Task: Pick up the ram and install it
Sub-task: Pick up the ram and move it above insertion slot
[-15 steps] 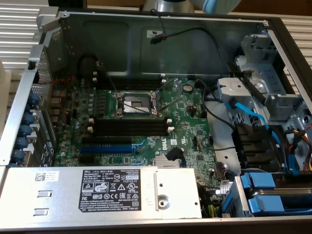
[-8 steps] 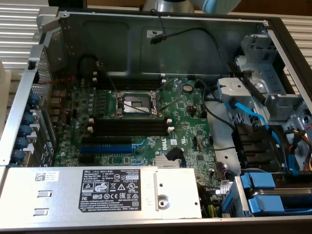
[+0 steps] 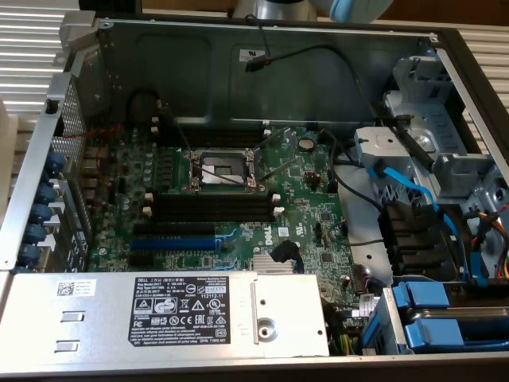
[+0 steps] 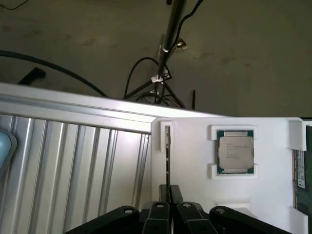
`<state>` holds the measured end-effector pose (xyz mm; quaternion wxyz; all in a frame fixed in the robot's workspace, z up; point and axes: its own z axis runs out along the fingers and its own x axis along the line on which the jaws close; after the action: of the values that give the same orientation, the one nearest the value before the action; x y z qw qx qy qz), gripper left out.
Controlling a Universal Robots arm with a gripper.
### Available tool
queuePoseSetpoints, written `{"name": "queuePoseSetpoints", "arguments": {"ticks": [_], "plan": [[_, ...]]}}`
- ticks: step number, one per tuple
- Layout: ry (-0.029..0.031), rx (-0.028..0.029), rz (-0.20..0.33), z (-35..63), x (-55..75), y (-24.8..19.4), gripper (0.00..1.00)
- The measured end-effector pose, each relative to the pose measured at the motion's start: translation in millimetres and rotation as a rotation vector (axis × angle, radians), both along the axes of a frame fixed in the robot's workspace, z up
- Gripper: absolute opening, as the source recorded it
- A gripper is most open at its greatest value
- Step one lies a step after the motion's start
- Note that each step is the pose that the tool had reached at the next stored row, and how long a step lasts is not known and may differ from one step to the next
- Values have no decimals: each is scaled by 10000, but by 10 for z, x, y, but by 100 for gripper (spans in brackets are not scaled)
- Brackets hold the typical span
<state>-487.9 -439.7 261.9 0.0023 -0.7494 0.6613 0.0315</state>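
In the wrist view the ram [image 4: 167, 156] stands on edge as a thin dark stick in a slot of a white holder [image 4: 195, 170]. My gripper [image 4: 169, 191] is shut on the near end of the ram, one black finger on each side. The holder lies outside the computer case, beside a ribbed metal surface [image 4: 73, 165]. In the exterior view the black memory slots [image 3: 211, 205] with white end clips lie on the green motherboard [image 3: 302, 215], just in front of the processor socket [image 3: 221, 169].
A processor chip [image 4: 235, 151] sits in a pocket of the white holder, and a green board [image 4: 301, 170] lies at its edge. In the case are a blue expansion slot [image 3: 173, 241], a silver power supply [image 3: 159, 314], blue cables [image 3: 413, 191] and drive bays [image 3: 445, 318].
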Motion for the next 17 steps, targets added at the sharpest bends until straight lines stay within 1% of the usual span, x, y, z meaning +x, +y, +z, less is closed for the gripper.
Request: {"name": "queuePoseSetpoints", "arguments": {"ticks": [1,5,7,11,15,17], "plan": [[-1,-7,0,84,-3,0,12],[-2,-21,0,268,-13,0,12],[-1,-46,0,450,-21,0,12],[-2,-120,0,814,-30,0,12],[-1,-171,0,983,-28,-1,12],[-1,-181,-2,1028,-8,-11,12]]}}
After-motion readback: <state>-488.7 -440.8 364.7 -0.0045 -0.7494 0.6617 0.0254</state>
